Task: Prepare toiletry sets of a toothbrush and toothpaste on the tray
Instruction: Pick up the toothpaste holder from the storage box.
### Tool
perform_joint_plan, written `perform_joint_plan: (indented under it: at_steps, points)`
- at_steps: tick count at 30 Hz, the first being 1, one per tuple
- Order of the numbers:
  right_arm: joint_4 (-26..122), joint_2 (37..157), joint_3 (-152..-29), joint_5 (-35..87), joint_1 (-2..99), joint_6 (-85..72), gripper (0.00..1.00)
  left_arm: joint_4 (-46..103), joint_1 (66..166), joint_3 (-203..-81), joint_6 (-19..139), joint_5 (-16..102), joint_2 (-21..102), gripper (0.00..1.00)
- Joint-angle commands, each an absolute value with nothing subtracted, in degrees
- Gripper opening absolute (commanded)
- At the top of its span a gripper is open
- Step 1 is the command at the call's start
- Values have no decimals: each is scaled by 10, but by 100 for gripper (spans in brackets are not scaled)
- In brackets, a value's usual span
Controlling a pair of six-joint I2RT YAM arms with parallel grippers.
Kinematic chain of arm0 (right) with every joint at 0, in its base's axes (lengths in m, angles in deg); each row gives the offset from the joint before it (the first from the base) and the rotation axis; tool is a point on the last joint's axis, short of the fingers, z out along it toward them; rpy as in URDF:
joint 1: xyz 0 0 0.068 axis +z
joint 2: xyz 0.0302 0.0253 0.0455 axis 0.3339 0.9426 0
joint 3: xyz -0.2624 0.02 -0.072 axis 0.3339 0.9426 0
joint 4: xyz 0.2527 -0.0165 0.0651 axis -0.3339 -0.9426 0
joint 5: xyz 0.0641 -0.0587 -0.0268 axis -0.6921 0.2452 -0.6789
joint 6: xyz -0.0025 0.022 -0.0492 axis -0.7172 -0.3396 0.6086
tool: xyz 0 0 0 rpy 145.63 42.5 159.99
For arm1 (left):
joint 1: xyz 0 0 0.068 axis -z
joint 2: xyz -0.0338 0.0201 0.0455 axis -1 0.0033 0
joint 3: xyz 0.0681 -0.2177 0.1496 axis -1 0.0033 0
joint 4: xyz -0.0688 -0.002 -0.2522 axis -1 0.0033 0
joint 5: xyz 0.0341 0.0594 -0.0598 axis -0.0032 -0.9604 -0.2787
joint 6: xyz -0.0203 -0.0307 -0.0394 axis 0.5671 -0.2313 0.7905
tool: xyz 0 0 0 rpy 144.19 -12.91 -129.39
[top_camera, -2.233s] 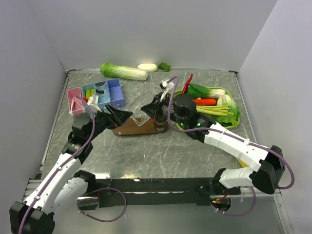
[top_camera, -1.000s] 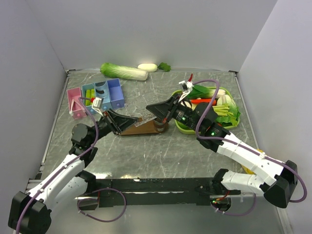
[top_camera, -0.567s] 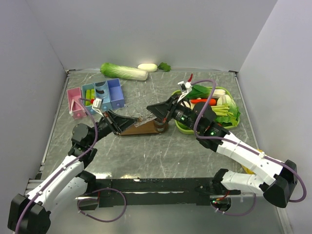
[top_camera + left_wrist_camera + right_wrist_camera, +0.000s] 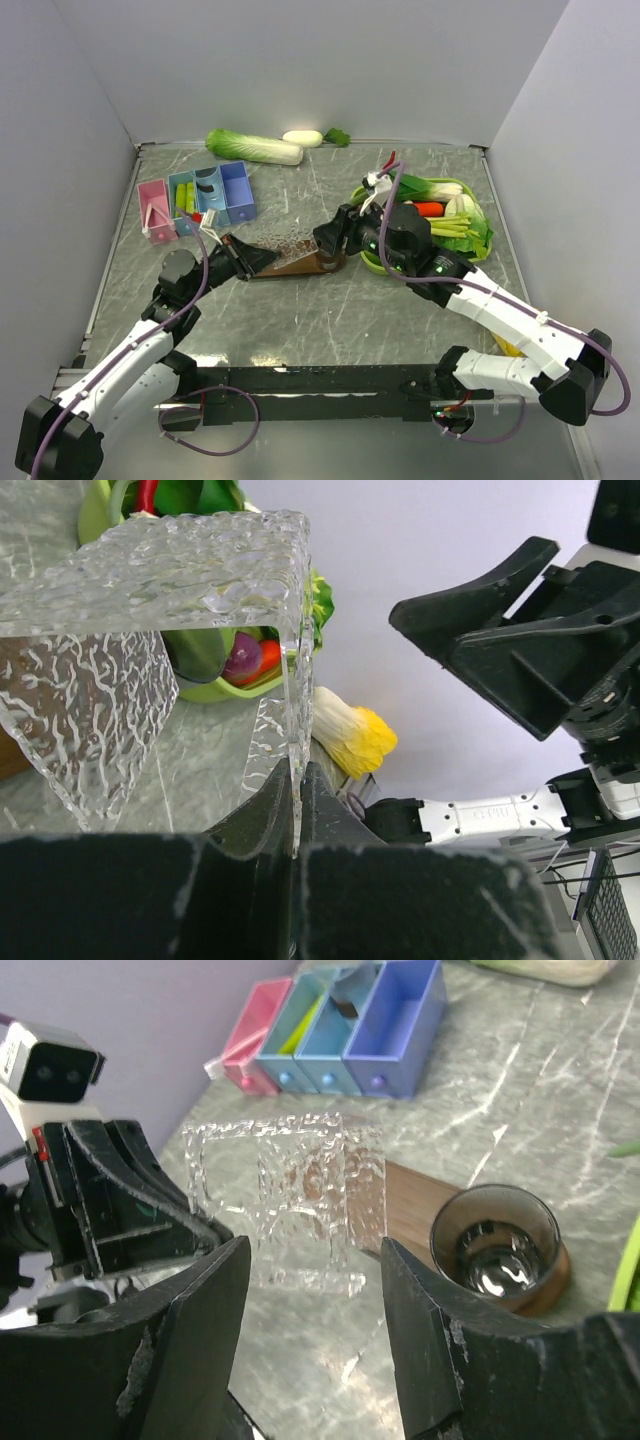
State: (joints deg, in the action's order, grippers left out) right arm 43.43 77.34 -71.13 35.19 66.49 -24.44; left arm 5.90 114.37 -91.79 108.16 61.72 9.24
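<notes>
The tray (image 4: 300, 264) is a dark brown wooden board at mid-table, with a dark tumbler (image 4: 333, 259) on its right end. My left gripper (image 4: 262, 258) is shut on one wall of a clear textured square cup (image 4: 150, 630), held over the tray's left end (image 4: 410, 1205). My right gripper (image 4: 315, 1250) hangs open just short of that cup (image 4: 290, 1195), touching nothing. Light-green toothpaste tubes (image 4: 183, 192) lie in the blue compartment box (image 4: 225, 190). Thin white sticks, likely the toothbrush kind (image 4: 155, 215), lie in the pink compartment.
A lime-green basket (image 4: 480, 252) of vegetables stands right of the tray, close behind my right arm. A cabbage (image 4: 252, 147) and a white radish (image 4: 302, 138) lie along the back wall. A yellow-tipped vegetable (image 4: 350, 735) lies near the right arm's base.
My right gripper has opened, let go of the clear cup and drawn back to the right. The left gripper has shut on the cup's wall and now holds it alone.
</notes>
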Motion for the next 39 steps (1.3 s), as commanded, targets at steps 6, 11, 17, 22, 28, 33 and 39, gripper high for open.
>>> perform_joint_plan:
  at_steps: [6,11,17,22,28,33,39]
  points:
    - [377,844,-784,302,699,-236,57,48,1142,-916,1054,614,113,1]
    - [386,877,-797,303,723,-242,53,49,1142,-919,1051,617,119,1]
    - [384,902,-804,308,734,-243,47,49,1142,-915,1053,620,114,1]
    - [384,913,-803,320,736,-243,45,49,1142,-914,1055,627,114,1]
    - [380,916,-801,339,736,-240,45,46,1142,-913,1059,632,110,1]
    - [383,927,-804,339,737,-236,45,36,1142,-912,1064,642,115,1]
    - [385,944,-810,352,739,-234,45,37,1142,-913,1063,647,114,1]
